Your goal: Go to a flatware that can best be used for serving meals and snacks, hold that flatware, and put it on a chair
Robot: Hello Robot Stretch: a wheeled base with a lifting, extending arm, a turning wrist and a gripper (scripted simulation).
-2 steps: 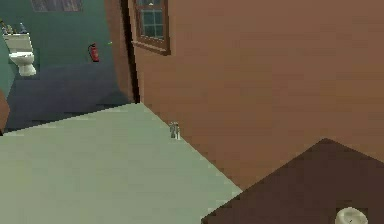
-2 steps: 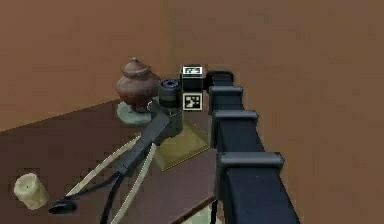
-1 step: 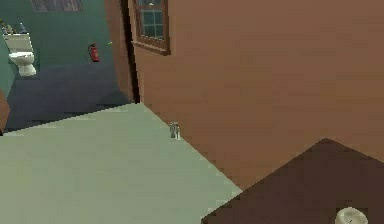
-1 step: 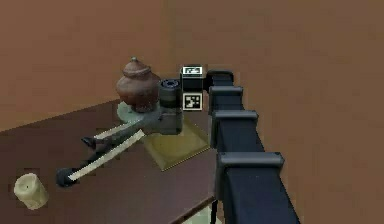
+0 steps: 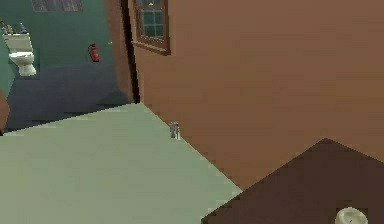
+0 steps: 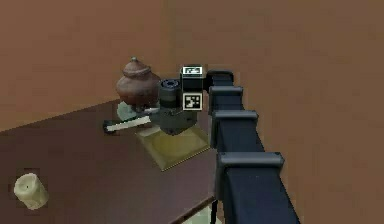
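Note:
On the dark brown table [image 6: 80, 150] in the arm side view lies a flat olive-tan square piece [image 6: 182, 146]. My arm [image 6: 240, 150] reaches out over the table, and the gripper [image 6: 138, 122] sits just above that flat piece. A pale thin bar shows at the gripper's far end. Behind it stands a brown lidded pot [image 6: 135, 76] on a pale dish. I cannot tell whether the gripper holds anything.
A pale candle [image 6: 30, 188] stands near the table's front left; it shows again [image 5: 350, 215] on the table corner [image 5: 300, 185]. Brown walls enclose the pale green floor [image 5: 90, 160]. A doorway opens to a toilet [image 5: 22, 55] and a red extinguisher [image 5: 95, 52]. A small object [image 5: 175, 130] sits by the wall.

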